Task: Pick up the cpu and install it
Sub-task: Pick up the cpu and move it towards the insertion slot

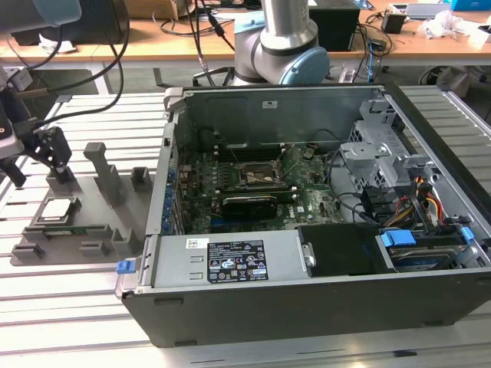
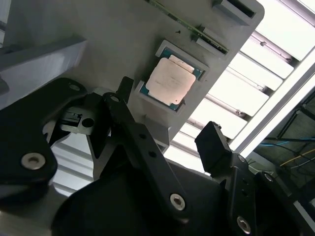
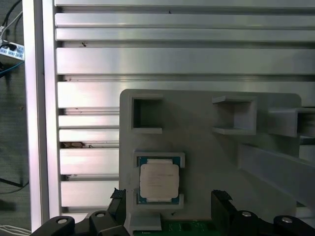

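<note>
One open case (image 1: 307,295) stands to the exterior view's right of the tray (image 1: 86,220). Above the tray hangs the gripper (image 3: 168,195), fingers (image 3: 220,201) spread and grasping nothing. On the tray, the cpu (image 3: 158,182) lies flat in its pocket, below the gap between the fingers and touching neither; its outline is near square.

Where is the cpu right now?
The cpu sits in its recess on the holder tray, at the exterior view's left, outside the computer case, with the open end effector near it.
</note>
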You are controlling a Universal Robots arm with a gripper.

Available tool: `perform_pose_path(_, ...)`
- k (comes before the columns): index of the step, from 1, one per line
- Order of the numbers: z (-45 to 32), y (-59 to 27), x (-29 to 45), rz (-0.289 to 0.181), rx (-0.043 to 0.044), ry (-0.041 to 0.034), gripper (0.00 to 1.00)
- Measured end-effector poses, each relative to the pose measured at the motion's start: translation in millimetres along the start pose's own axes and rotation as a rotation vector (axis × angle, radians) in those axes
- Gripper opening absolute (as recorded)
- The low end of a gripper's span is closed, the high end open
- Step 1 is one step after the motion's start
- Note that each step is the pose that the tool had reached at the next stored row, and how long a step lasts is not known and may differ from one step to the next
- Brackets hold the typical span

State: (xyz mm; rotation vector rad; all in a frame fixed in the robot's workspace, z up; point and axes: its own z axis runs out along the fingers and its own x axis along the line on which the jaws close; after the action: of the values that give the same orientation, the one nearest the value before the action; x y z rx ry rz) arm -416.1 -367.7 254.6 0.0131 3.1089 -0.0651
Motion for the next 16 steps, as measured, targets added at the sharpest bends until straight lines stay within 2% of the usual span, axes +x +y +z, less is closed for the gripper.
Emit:
perform_pose_path(13,5.0,-0.2,0.7,0.000,0.0000,0.0000,0.78)
perform_pose_path(16,8.2,-0.1,0.8,0.000,-0.0001,-0.0001,0.78)
